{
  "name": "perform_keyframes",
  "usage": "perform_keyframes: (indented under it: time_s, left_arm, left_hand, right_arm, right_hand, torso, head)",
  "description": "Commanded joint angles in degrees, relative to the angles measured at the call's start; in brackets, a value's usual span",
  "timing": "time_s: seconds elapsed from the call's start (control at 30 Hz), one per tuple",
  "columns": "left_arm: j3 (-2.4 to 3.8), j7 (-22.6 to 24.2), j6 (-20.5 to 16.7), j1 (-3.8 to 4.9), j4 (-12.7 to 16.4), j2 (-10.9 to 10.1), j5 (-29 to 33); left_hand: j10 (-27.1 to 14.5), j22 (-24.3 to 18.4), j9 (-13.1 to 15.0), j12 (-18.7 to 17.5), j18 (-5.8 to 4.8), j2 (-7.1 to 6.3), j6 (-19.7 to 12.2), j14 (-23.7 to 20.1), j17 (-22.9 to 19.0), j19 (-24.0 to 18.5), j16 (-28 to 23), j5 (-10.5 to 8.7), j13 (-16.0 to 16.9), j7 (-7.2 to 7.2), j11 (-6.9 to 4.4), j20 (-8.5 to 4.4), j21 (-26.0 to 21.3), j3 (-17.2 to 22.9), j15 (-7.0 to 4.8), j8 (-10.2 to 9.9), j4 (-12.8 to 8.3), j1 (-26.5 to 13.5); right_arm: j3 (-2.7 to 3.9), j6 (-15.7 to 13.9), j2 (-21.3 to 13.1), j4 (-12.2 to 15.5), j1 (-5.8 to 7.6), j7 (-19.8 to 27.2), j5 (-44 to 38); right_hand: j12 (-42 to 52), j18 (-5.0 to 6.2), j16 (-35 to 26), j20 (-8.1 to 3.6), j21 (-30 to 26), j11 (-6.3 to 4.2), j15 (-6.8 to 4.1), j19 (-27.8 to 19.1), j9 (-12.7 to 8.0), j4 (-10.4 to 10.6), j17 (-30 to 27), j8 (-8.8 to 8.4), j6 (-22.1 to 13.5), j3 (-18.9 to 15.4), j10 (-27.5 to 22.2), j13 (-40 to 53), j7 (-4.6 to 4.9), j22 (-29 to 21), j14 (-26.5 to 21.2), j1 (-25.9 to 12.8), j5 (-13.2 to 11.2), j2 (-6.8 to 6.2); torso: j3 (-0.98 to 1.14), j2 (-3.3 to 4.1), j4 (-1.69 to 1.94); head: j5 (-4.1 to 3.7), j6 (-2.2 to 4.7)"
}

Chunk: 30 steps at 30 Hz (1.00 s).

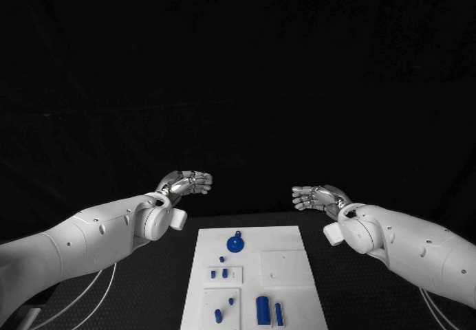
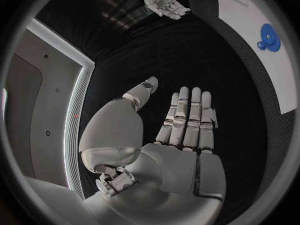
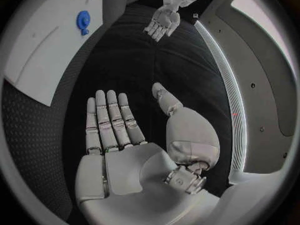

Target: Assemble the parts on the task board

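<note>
1. Nearest the robot, at the close end of the task board (image 1: 283, 275), a stout blue cylinder (image 1: 263, 310) and a thinner blue pin (image 1: 278, 314) lie side by side, with a small blue peg (image 1: 218, 315) and a still smaller one (image 1: 231, 301) in the panel next to them. All sit well short of both hands, back toward the robot.
2. Further up the task board, two little blue pieces (image 1: 219, 273) sit in a small white block. Whether they are seated in sockets or merely laid there is hard to tell from this height.
3. Next comes the round blue disc (image 1: 235, 243) near the far end of the board, closest of all the parts to the hands, lying between and a little short of them.
4. The left hand (image 1: 186, 183) is raised above the table (image 1: 184, 240) just past the board's far left corner. Its wrist view shows the palm flat, fingers straight and apart, holding nothing.
5. The right hand (image 1: 318, 198) mirrors it past the far right corner, likewise spread and holding nothing.
6. Step in hand, as a judgement: no part is gripped, and both hands hover clear of the board. This fits a pause ahead of reaching for a part equally well as a withdrawal once parts are placed.
7. Any further work would call for a hand to come back down over the board and pinch finely, since the parts are small and close together.
</note>
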Motion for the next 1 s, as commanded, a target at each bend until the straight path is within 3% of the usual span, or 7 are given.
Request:
perform_keyframes:
  time_s: [0.03,0.17,0.2,0.27,0.43,0.47,1.0]
  left_arm:
    - [0.04,2.6,2.3,0.03,-1.0,0.9,3.6]
    - [0.03,2.6,2.9,-0.03,-1.7,1.6,3.8]
    - [-0.02,0.9,0.8,-0.06,-1.5,1.4,1.7]
    - [0.02,0.9,0.6,-0.13,-1.3,1.3,1.7]
    - [0.52,1.6,-2.3,-1.07,1.6,0.6,1.9]
    - [0.67,1.8,-3.2,-1.36,2.5,0.3,2.0]
    - [5.06,7.7,-28.7,-9.66,28.5,-6.4,3.8]
  left_hand:
    - [-3.8,-0.3,-0.6,-0.2,-0.42,-0.37,-1.5,-1.7,-0.3,-1.2,-1.1,-0.84,-1.7,-0.44,-0.15,0.13,-1.4,-0.5,0.08,-0.7,0.4,-1.0]
    - [-6.4,-0.5,-0.9,-0.1,-0.87,-0.76,-2.8,-3.0,-0.6,-1.9,-2.0,-1.72,-3.3,-0.83,-0.36,0.20,-2.8,-0.5,0.02,-1.1,1.3,-1.6]
    - [-58.2,-22.4,-31.5,-3.8,-0.87,7.81,-44.1,-43.8,-29.4,-38.6,-18.4,-7.60,-12.4,-8.10,-6.11,-1.53,-17.9,-28.7,-7.18,-12.8,10.2,-18.5]
    - [-58.2,-24.3,-31.5,-3.8,-0.87,7.81,-44.1,-43.8,-29.4,-38.6,-18.4,-7.60,-12.4,-8.10,-6.11,-1.53,-17.9,-28.7,-7.18,-12.8,10.2,-59.2]
    - [-58.2,-33.6,-31.5,-3.8,-0.87,7.81,-44.1,-43.8,-29.4,-38.6,-18.4,-7.60,-12.4,-8.10,-6.11,-1.53,-17.9,-28.7,-7.18,-12.8,10.2,-59.2]
    - [-58.2,-73.7,-31.5,-3.8,-0.87,7.81,-44.1,-43.8,-29.4,-38.6,-18.4,-7.60,-12.4,-8.10,-6.11,-1.53,-17.9,-28.7,-7.18,-12.8,10.2,-59.2]
    - [-58.2,-73.7,-31.5,-3.8,-0.87,7.81,-44.1,-43.8,-29.4,-38.6,-18.4,-7.60,-12.4,-8.10,-6.11,-1.53,-17.9,-28.7,-7.18,-12.8,10.2,-59.2]
  right_arm:
    - [0.28,1.9,1.0,-2.1,-0.42,4.8,5.5]
    - [0.45,1.9,1.1,-3.0,-0.60,5.1,5.5]
    - [0.33,0.6,1.0,-2.7,-0.64,2.3,3.0]
    - [0.33,0.3,1.0,-2.4,-0.68,2.4,3.1]
    - [0.34,-2.2,-0.1,0.5,-1.16,3.6,4.1]
    - [0.34,-3.0,-0.5,1.4,-1.31,4.0,4.5]
    - [0.41,-27.1,-10.6,28.9,-5.77,15.8,14.3]
  right_hand:
    - [-3.1,-1.05,-1.9,0.57,-1.6,-0.13,-0.06,-1.2,-0.4,0.1,-2.6,-0.21,-1.0,-0.8,-0.2,-3.9,-0.49,-0.7,-1.1,0.2,0.4,0.33]
    - [-5.3,-0.70,-3.1,1.16,-3.3,-0.13,-0.13,-1.5,-0.9,0.1,-5.0,0.17,-1.7,-1.3,1.2,-7.1,-0.58,-1.8,-1.2,0.4,0.7,0.77]
    - [-13.5,-7.02,-22.5,-9.97,-24.5,-8.89,-9.86,-24.8,-31.4,16.3,-33.9,-10.79,-46.1,-29.4,-49.8,-20.8,-9.18,-19.0,-42.0,-43.1,-4.3,4.31]
    - [-13.5,-7.02,-22.5,-9.97,-24.5,-8.89,-9.86,-24.8,-31.4,16.3,-33.9,-10.79,-46.1,-29.4,-49.8,-20.8,-9.18,-59.4,-42.0,-43.1,-4.3,4.31]
    - [-13.5,-7.02,-22.5,-9.97,-24.5,-8.89,-9.86,-24.8,-31.4,16.3,-33.9,-10.79,-46.1,-29.4,-49.8,-20.8,-9.18,-59.4,-42.0,-43.1,-4.3,4.31]
    - [-13.5,-7.02,-22.5,-9.97,-24.5,-8.89,-9.86,-24.8,-31.4,16.3,-33.9,-10.79,-46.1,-29.4,-49.8,-20.8,-9.18,-59.4,-42.0,-43.1,-4.3,4.31]
    - [-13.5,-7.02,-22.5,-9.97,-24.5,-8.89,-9.86,-24.8,-31.4,16.3,-33.9,-10.79,-46.1,-29.4,-49.8,-20.8,-9.18,-59.4,-42.0,-43.1,-4.3,4.31]
  torso:
    - [0.50,-0.40,0.01]
    - [0.69,-0.67,0.06]
    - [0.44,-0.40,0.01]
    - [0.37,-0.46,0.08]
    - [-0.49,-1.29,1.02]
    - [-0.76,-1.54,1.31]
    - [-3.56,-4.20,4.32]
  head:
    - [0.26,1.77]
    - [0.57,1.97]
    - [0.37,1.66]
    - [0.29,1.55]
    - [-0.69,0.07]
    - [-1.00,-0.38]
    - [-4.16,-5.11]
